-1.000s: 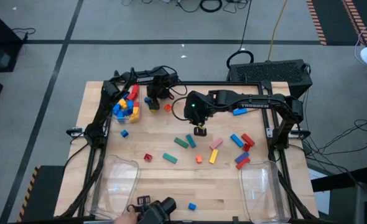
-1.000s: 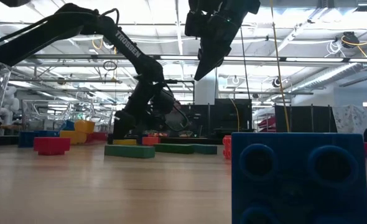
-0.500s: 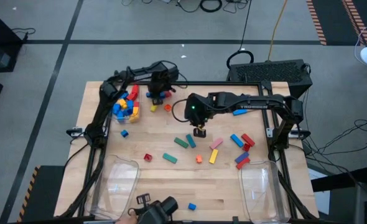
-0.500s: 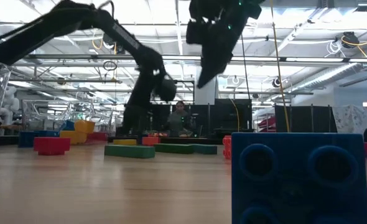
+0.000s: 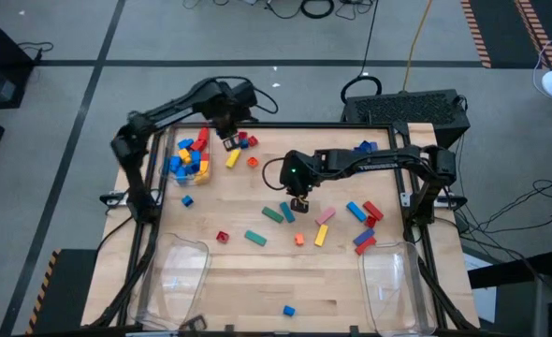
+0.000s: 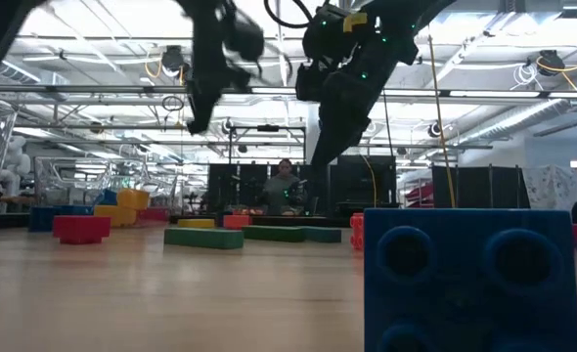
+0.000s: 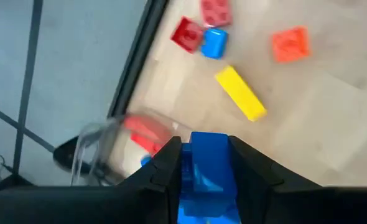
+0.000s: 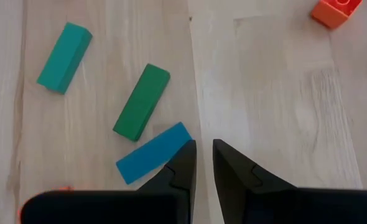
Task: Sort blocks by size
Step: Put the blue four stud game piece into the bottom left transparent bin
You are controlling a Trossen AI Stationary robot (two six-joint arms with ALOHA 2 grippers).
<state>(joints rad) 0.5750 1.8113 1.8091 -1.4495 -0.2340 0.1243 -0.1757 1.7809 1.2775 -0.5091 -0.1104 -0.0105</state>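
Note:
My left gripper (image 5: 230, 141) hangs high over the table's far left part, shut on a blue block (image 7: 208, 167). Below it lie a yellow bar (image 7: 241, 93), an orange block (image 7: 290, 44), and red (image 7: 186, 33), blue and pink blocks flat on the wood. My right gripper (image 5: 300, 203) hovers low over the table's middle, shut and holding nothing. Just beside its fingertips lie a blue bar (image 8: 153, 152), a green bar (image 8: 142, 101) and a teal bar (image 8: 64, 57). Other blocks are scattered toward the right and the near edge. My left gripper pinches the blue block by its two opposite sides (image 7: 196, 155) between its two fingers. The fingers come from above, pointing steeply down. The block is lifted clear of the table, with a smooth face turned toward the wrist camera.
A clear bin (image 5: 187, 157) holding several coloured blocks stands at the far left. Two more clear bins stand at the near left (image 5: 178, 271) and near right (image 5: 393, 281). A blue block (image 5: 288, 310) lies by the near edge. A person (image 6: 285, 186) sits in the room behind.
My left gripper has risen from the tabletop at the far left, carrying the blue block clear of the wood, and its wrist has rolled. My right gripper has sunk toward the green and blue bars at the table's middle.

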